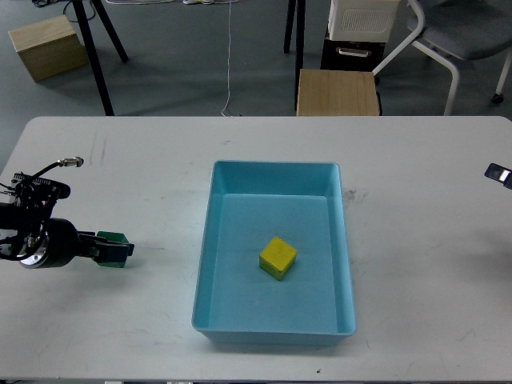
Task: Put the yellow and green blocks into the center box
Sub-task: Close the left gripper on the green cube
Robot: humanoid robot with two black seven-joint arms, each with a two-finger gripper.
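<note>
A yellow block [278,258] lies inside the light blue box [224,316] at the table's centre. A green block [117,243] is at the left side of the table, under my left gripper [114,249], which is not shut on it yet. It is well left of the box, and I cannot tell whether it touches the table. Only a small tip of my right gripper [498,173] shows at the right edge, too little to tell its state.
Apart from the box and the green block, nothing else is seen at the white table [416,264]. Beyond its far edge stand a wooden stool [338,92], a chair [456,40], a cardboard box [48,46] and black stand legs [100,48].
</note>
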